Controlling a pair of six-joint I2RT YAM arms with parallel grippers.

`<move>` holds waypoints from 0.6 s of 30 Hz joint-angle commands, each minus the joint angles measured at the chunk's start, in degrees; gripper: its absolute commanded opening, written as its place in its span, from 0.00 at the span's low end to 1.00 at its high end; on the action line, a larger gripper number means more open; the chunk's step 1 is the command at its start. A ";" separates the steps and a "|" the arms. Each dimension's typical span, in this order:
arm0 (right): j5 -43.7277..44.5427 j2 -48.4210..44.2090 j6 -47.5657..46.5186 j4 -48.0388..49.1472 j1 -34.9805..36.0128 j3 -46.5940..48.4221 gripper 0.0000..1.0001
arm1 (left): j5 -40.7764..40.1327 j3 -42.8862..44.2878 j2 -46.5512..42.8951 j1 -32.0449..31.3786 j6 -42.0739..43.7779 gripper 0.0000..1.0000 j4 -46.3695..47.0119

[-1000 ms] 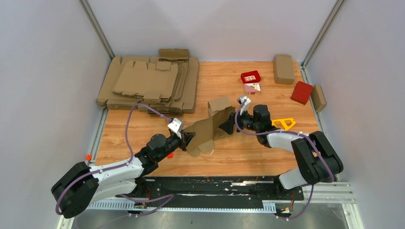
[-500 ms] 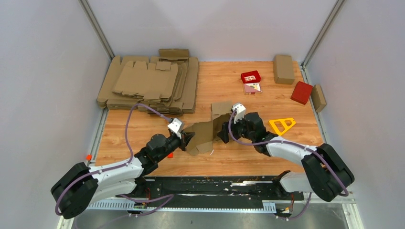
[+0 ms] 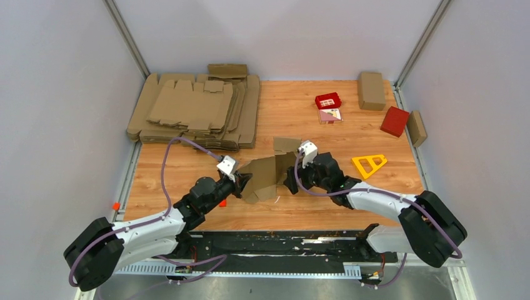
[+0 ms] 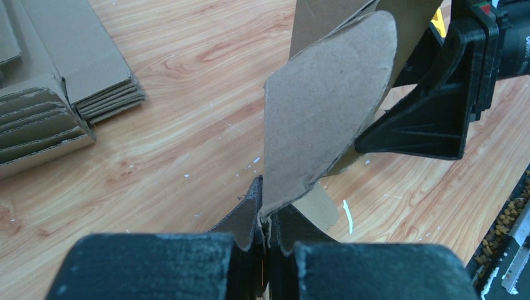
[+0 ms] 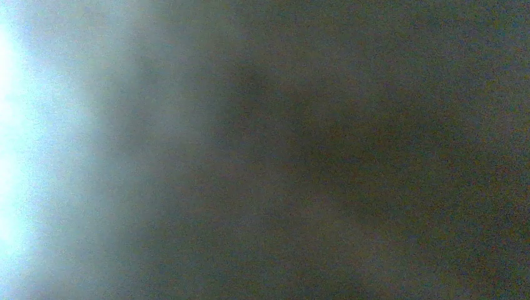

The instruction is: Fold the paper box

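Near the table's middle, the paper box (image 3: 265, 177) is being pinched by its rounded flap in the left gripper (image 4: 265, 232). The right gripper (image 3: 290, 179) is being pressed against its right side; its spread cannot be told.

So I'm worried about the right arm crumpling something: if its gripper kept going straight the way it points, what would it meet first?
Most likely the paper box itself: the right gripper points left, right against its side. Its wrist view is blurred dark, suggesting cardboard close in front. Beyond it sits the left gripper, pinching the box's flap.
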 commanded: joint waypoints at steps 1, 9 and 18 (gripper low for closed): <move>3.74 -0.45 -0.85 -3.87 3.19 0.71 0.93 | 0.36 -0.22 0.62 -0.46 0.68 0.02 -2.65; 8.63 2.28 -2.09 -6.01 6.30 2.75 0.93 | 0.23 -0.34 -0.11 -0.44 0.77 0.02 -3.29; 8.32 2.95 -3.73 -6.93 7.63 3.29 0.98 | 0.28 -0.14 -0.31 -0.46 0.68 0.03 -3.90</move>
